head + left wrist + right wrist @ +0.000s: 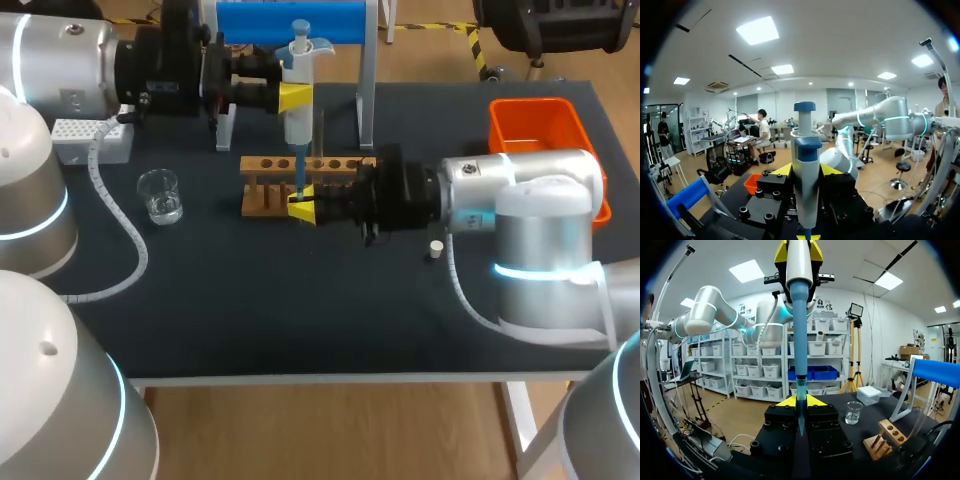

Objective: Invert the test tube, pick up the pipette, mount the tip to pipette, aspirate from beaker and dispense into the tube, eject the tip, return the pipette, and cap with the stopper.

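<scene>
Nearest me, a small white stopper (436, 246) lay on the dark table (300, 320) just beside my right arm. My right gripper (303, 207) was closed narrowly on the small clear pipette tip, holding it upright just in front of the wooden rack (268, 166). Directly above, the white-and-blue plastic pipette (299, 120) stood upright, its blue shaft (298, 175) reaching down to the tip between my right fingers. My left gripper (294, 97) was clamped on its white body from both sides, and the small clear glass beaker (160, 195) stood well apart to the left.
</scene>
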